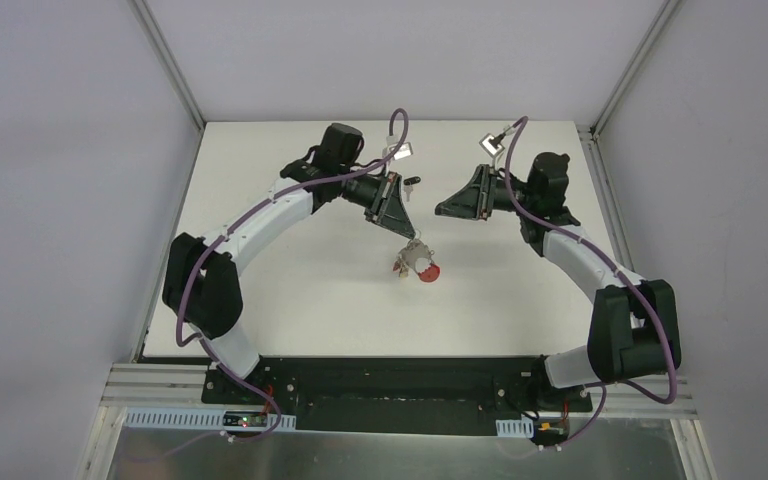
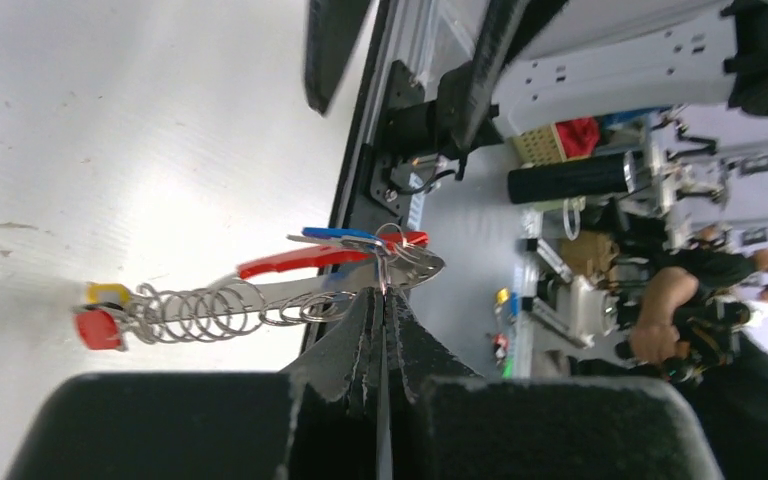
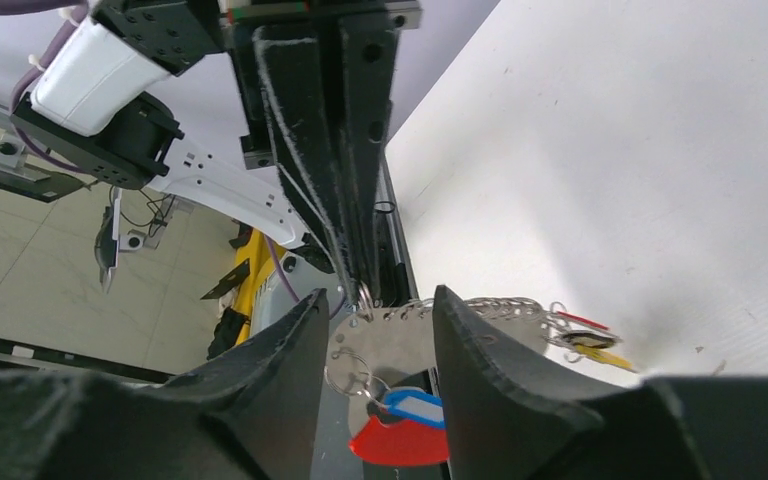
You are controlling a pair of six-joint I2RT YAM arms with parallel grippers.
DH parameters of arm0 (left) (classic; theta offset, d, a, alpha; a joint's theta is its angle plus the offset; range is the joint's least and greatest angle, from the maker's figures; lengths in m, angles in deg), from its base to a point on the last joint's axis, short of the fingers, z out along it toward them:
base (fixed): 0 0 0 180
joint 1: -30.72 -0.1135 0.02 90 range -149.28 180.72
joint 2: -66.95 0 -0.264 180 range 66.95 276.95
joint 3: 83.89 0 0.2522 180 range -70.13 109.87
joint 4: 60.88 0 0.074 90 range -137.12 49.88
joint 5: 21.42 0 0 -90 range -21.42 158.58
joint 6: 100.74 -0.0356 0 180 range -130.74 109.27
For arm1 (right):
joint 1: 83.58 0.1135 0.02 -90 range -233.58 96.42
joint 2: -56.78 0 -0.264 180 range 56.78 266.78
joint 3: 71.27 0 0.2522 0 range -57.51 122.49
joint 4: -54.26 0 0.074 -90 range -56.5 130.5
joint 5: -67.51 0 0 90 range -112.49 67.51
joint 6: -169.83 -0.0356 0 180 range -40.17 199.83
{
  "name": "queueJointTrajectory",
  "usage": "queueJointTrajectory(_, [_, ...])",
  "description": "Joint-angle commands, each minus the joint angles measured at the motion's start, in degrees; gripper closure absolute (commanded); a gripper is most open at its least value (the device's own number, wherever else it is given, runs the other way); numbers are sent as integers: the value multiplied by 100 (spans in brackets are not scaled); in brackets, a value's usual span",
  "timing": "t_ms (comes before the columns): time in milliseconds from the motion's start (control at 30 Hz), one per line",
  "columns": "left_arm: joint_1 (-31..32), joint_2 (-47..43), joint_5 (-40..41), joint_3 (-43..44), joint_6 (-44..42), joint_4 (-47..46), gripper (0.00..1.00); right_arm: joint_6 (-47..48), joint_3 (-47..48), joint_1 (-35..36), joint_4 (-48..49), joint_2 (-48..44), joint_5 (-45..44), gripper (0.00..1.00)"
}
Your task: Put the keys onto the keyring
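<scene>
My left gripper (image 1: pixel 401 226) is shut on a thin wire ring of the keyring (image 1: pixel 418 262) and holds it hanging above the table's middle. In the left wrist view the gripper (image 2: pixel 382 292) pinches that ring. The grey plate with its red arc (image 2: pixel 300 262) and several wire rings stretches left to red-headed (image 2: pixel 98 328) and yellow-headed (image 2: pixel 108 292) keys. My right gripper (image 1: pixel 442 210) is open just right of it. In the right wrist view the right gripper (image 3: pixel 378 300) has the plate (image 3: pixel 392 345) beyond its open fingertips, with a blue tag (image 3: pixel 415 408) below. A black-headed key (image 1: pixel 412 182) lies on the table behind the left gripper.
The white table (image 1: pixel 290 300) is walled at the back and both sides. Its near edge is a black base rail (image 1: pixel 400 380) carrying both arm bases. The two arms curve inward, their grippers close together at the table's centre.
</scene>
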Motion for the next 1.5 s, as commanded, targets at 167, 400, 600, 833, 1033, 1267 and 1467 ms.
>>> queueJointTrajectory(167, [72, -612, -65, 687, -2420, 1947, 100, 2312, 992, 16, -2650, -95, -832, 50])
queueJointTrajectory(400, [285, -902, 778, 911, -4492, 3401, 100, 3409, 1497, 326, -3723, 291, -1693, 48])
queueJointTrajectory(600, [522, -1310, 1880, 619, -5326, 3608, 100, 3931, 2016, 633, -4168, 767, -2365, 45])
queueJointTrajectory(833, [564, -1663, 2655, 245, -5590, 3486, 100, 3792, 2677, 881, -4271, 1668, -3424, 45])
queueJointTrajectory(1033, [620, -1753, 3473, 121, -5680, 3533, 100, 3951, 3391, 1192, -4543, 2606, -4113, 45])
queueJointTrajectory(1267, [619, -1783, 3780, 68, -5609, 3619, 100, 4089, 4208, 1299, -4761, 3617, -4763, 43])
queueJointTrajectory(1467, [619, -1688, 3738, 94, -5572, 3680, 100, 4249, 5112, 1308, -5093, 4415, -5367, 43])
